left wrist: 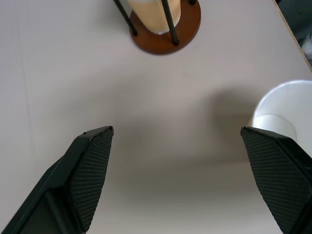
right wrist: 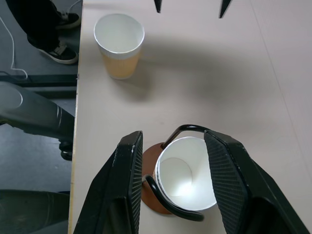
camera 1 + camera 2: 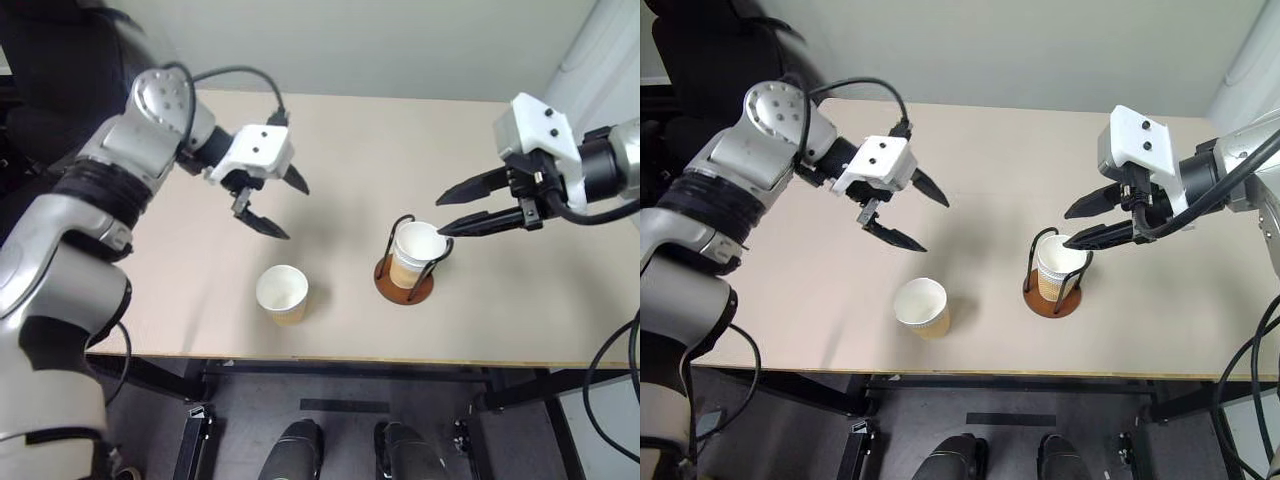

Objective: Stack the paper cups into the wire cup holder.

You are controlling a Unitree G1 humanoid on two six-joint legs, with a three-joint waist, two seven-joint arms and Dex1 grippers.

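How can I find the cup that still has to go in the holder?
Look at the beige table, near its front edge. The loose paper cup stands upright there, alone. The other cup sits inside the wire cup holder.

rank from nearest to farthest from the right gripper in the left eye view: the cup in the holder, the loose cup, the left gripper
1. Cup in the wire cup holder, just below the right gripper.
2. Left gripper, across the table to the left, jaws wide open.
3. Loose paper cup, near the table's front edge; close to the left gripper's rank.

Left gripper fingers spread wide; right gripper fingers parted, empty.
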